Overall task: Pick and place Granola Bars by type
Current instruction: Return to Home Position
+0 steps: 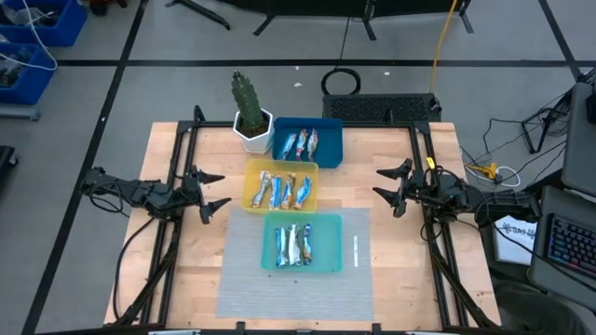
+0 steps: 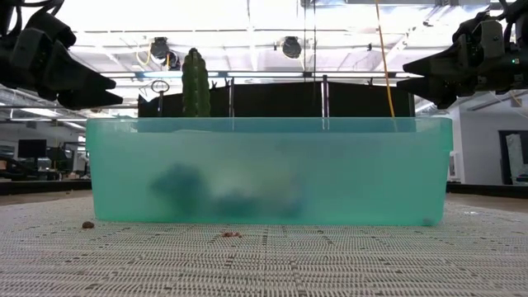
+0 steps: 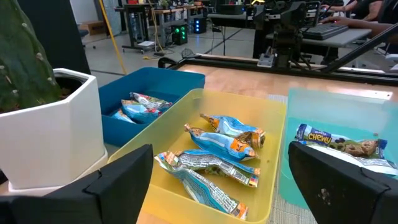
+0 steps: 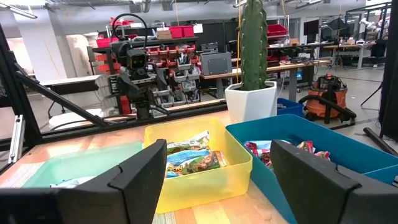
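Observation:
Granola Bars lie sorted in three trays down the table's middle: a blue tray [image 1: 307,141] at the far end, a yellow tray [image 1: 281,186] in the middle and a teal tray [image 1: 301,242] nearest. Blue-and-orange bars [image 3: 227,144] lie flat on the yellow tray's floor. A thin white strip lies on the mat right of the teal tray. My left gripper [image 1: 212,194] hovers open at the table's left side, my right gripper [image 1: 389,186] open at the right side. Both are raised, apart from the trays and holding nothing.
A cactus in a white hexagonal pot [image 1: 251,126] stands left of the blue tray. A grey woven mat [image 1: 293,279] lies under the teal tray. Black frame rails [image 1: 177,167] run along both table sides. Bare wood lies between each gripper and the trays.

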